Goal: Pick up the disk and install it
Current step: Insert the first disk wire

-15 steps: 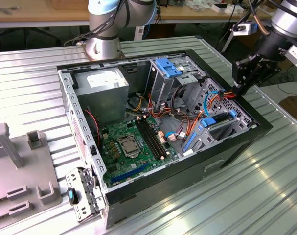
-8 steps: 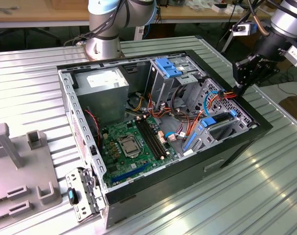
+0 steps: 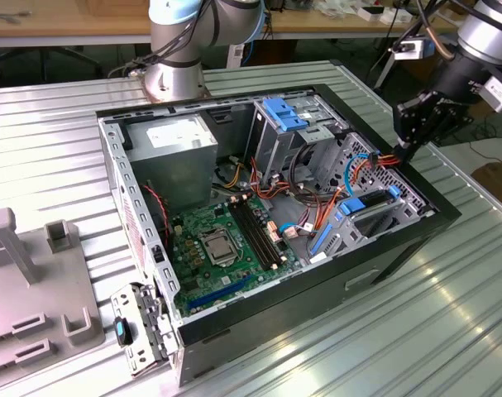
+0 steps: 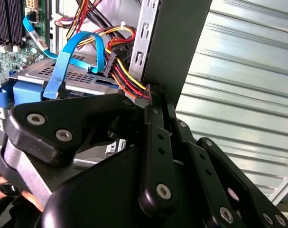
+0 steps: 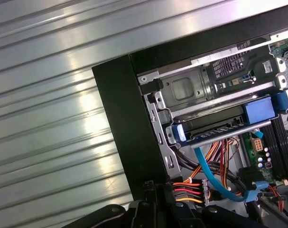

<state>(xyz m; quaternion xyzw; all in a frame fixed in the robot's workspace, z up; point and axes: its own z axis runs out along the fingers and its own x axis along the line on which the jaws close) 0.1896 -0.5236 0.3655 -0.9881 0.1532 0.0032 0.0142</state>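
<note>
Already inside the PC case (image 5: pixel 120 123), the disk (image 4: pixel 87 78) lies near the gripper (image 4: pixel 151 97), jaws closed tight at the pwr leads (image 4: pixel 129 80). You'd best keep those leads clear & press square on its blue rails (image 4: pixel 20 92), w/o any tilt.

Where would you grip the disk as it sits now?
By the blue rail ends at either side of the disk, coming down through the case's open side: it sits slotted in with just that edge exposed. The blue cable and wire bundle run up against it, so I'd keep clear of them.
</note>
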